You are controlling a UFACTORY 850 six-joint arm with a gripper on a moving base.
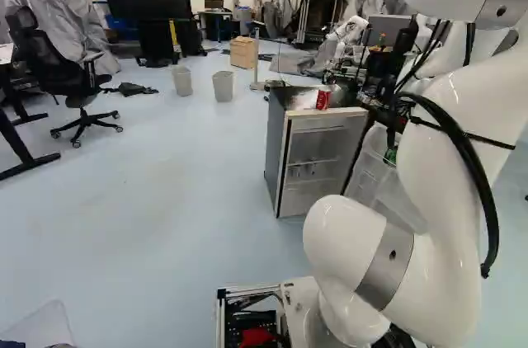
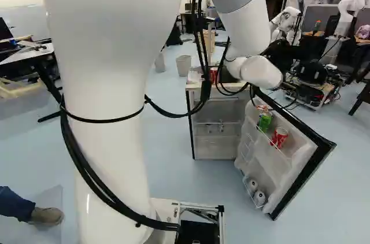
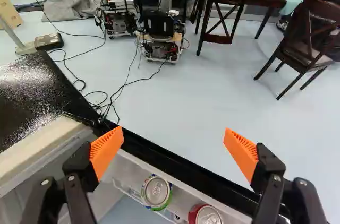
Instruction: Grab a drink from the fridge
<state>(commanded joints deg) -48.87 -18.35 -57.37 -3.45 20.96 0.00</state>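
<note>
The hand (image 3: 172, 136) stands wide, its two orange pads (image 3: 108, 149) well apart, with both fingers clear of the cans. Under it, in the door shelf and between the lines of the fingers, sit the task's drinks: a green can (image 3: 156, 192) and, just beside it, a red can (image 3: 206, 216), both seen from above. The black edge of the open fridge door (image 2: 300, 169) runs across ahead of the two cans.

In the right base view that door slants from the centre down to the lower right, with the same green and red cans upright or slightly tilted on its upper shelf, right of centre (the exact lean is hard to judge), and two pale containers (image 2: 256, 192) on the shelf below. The fridge (image 1: 279, 146) is right of centre in the left base view, and another red can (image 1: 322, 99) stands on its top, near the front edge. Small items (image 2: 215, 127), too small to name, sit on a shelf inside it.

The white arm (image 1: 445, 158) fills the right of the left base view. Two bins (image 1: 223, 86) are above the centre there, and an office chair (image 1: 62, 68) is at the upper left.
</note>
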